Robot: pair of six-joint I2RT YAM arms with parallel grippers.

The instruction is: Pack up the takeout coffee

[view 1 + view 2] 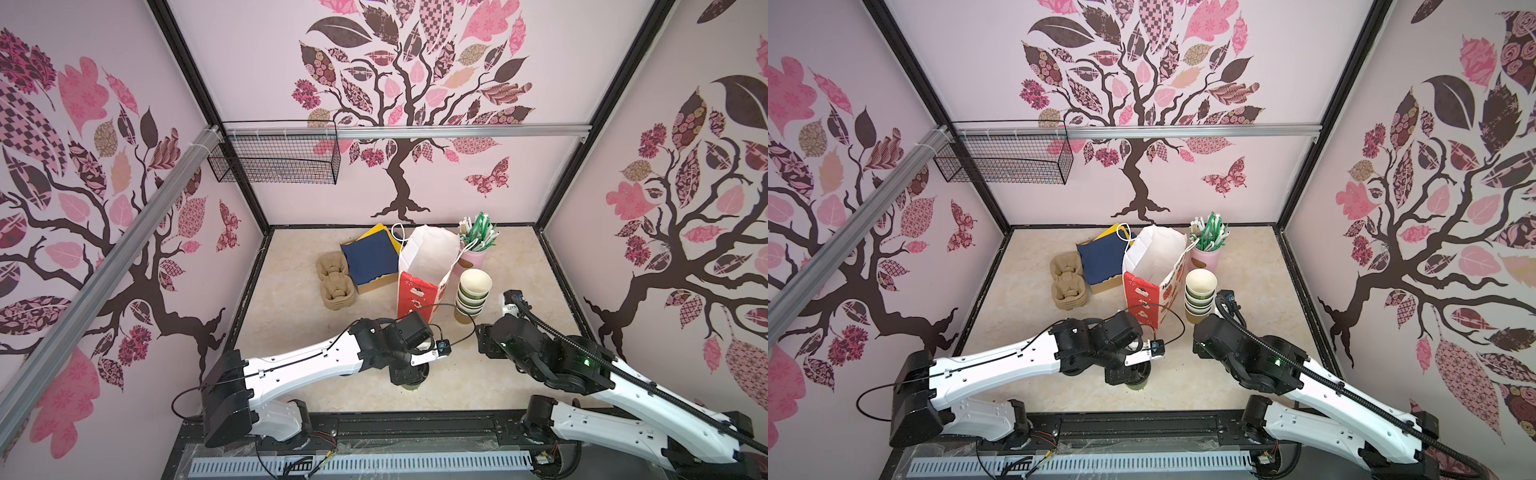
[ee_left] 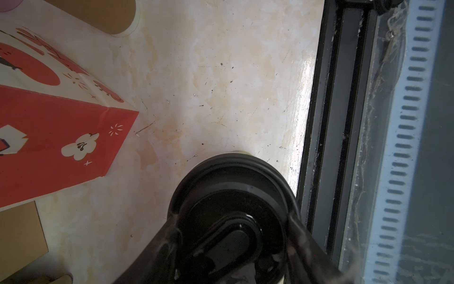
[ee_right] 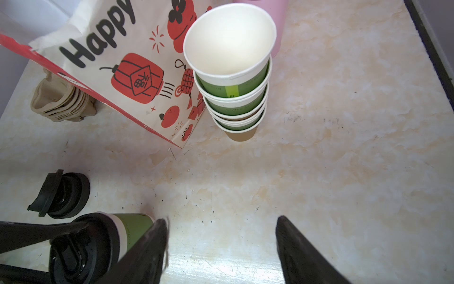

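Observation:
A takeout coffee [image 2: 231, 186] with a green body and a black sip lid stands near the table's front edge, and in both top views only its base [image 1: 410, 386] [image 1: 1137, 385] shows under the left wrist. My left gripper [image 2: 232, 218] comes down from above, one finger on each side of the lid, shut on the cup. The right wrist view shows the same cup [image 3: 132, 231] with those black fingers around its lid. My right gripper [image 3: 221, 236] hangs open over bare table just right of the cup, holding nothing.
A red and white paper bag [image 1: 424, 270] [image 3: 118, 61] stands open behind the cup. Nested lidless cups [image 1: 473, 295] [image 3: 231, 73] stand right of the bag, and a loose black lid [image 3: 61, 194] lies by the held cup. Pulp carriers [image 1: 334, 282], a blue napkin box [image 1: 372, 257] and a pink straw cup [image 1: 473, 249] sit farther back.

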